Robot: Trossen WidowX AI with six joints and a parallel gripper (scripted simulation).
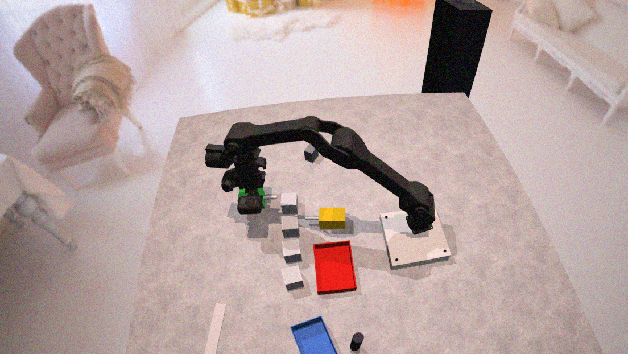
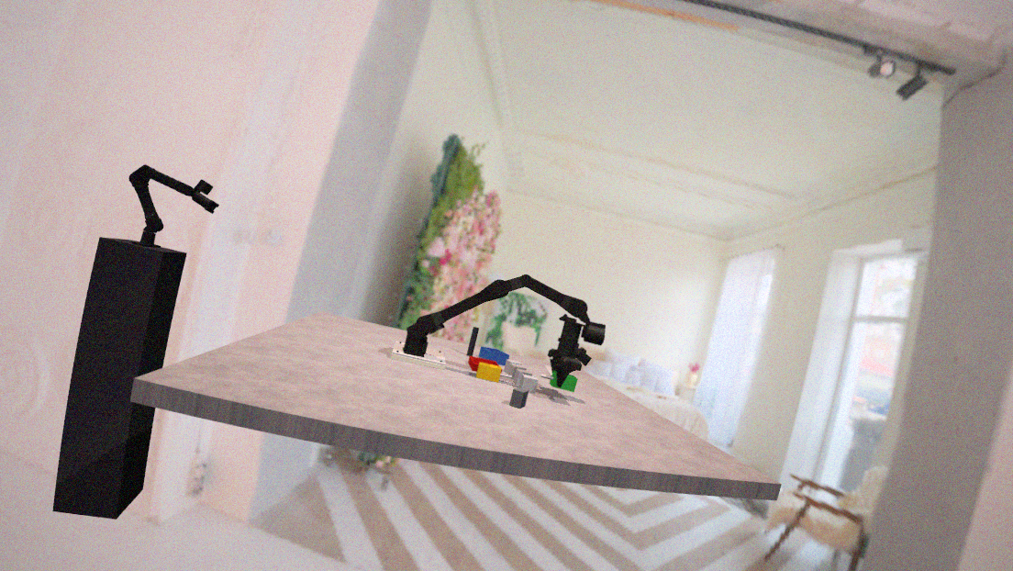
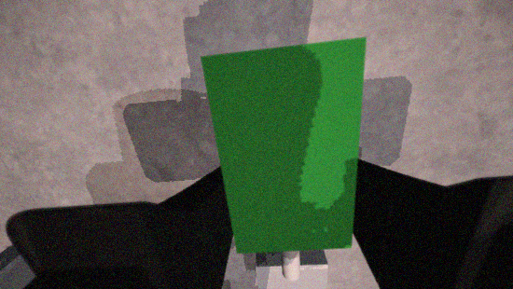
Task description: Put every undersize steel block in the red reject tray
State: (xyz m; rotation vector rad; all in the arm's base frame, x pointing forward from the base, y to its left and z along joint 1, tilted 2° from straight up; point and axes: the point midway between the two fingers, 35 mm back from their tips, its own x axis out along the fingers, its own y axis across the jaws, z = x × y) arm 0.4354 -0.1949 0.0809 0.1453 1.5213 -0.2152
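Gripping the green GO gauge by its handle, claw closed on opposite sides of it, pin sticking out toward the nearest steel block. Looks like a trial of that block's bore, with the pin tip short of it in the top view. Match pin height to bore height first, as the wrist view shows the tip across the block's top face, perhaps too high. Then advance slowly and straight, stopping at firm resistance rather than shoving the block out of line. Count only a full slide as good; keep the red reject tray, across the block row from the claw, for failures. Points away from the claw toward the arm's base side, long axis through handle and pin, roughly level and square to the block row
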